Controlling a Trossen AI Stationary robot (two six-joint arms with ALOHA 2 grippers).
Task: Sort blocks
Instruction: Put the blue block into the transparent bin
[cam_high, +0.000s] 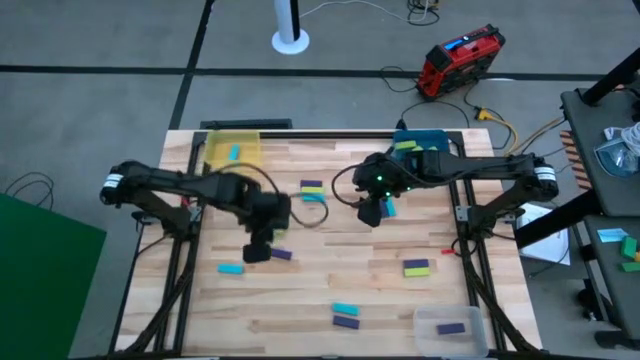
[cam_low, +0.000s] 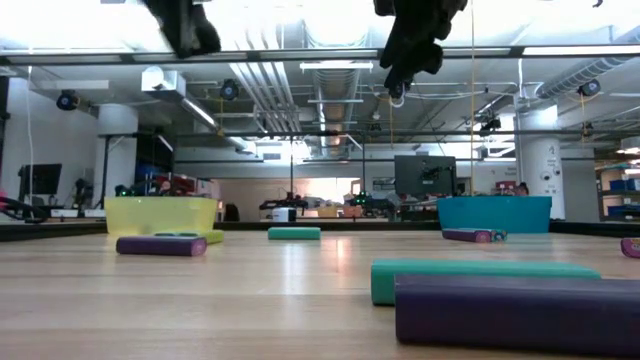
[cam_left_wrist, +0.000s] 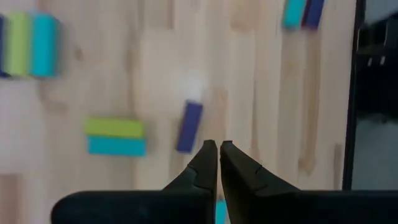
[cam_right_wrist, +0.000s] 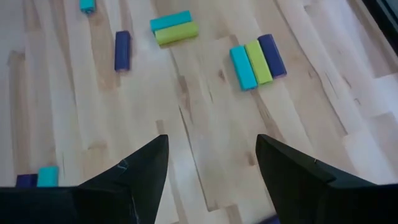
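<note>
Small flat blocks in cyan, yellow-green and purple lie scattered over a pale wooden table (cam_high: 330, 275). A purple block (cam_high: 281, 255) rests just beside the left gripper (cam_high: 258, 250), whose two dark fingers are pressed together with nothing between them. A cyan block (cam_high: 231, 268) lies near it, toward the table's front-left. The right gripper (cam_high: 370, 212) hangs above the table's middle with its fingers spread wide apart and holding nothing. Near it lie a row of three blocks (cam_high: 312, 191), and farther toward the front-right a yellow-green and purple pair (cam_high: 416, 267). A cyan and purple pair (cam_high: 345, 316) sits at the front edge.

No readable writing or labels show anywhere.

A yellow tray (cam_high: 233, 150) stands at the back-left corner with one cyan block in it. A blue tray (cam_high: 422, 142) stands at the back, behind the right gripper. A clear tray (cam_high: 450, 322) at the front-right corner holds one purple block.

Around the table is a grey floor, with a red device (cam_high: 458, 60) and cables behind it. The level view shows a large workshop with ceiling pipes and bright lights.
</note>
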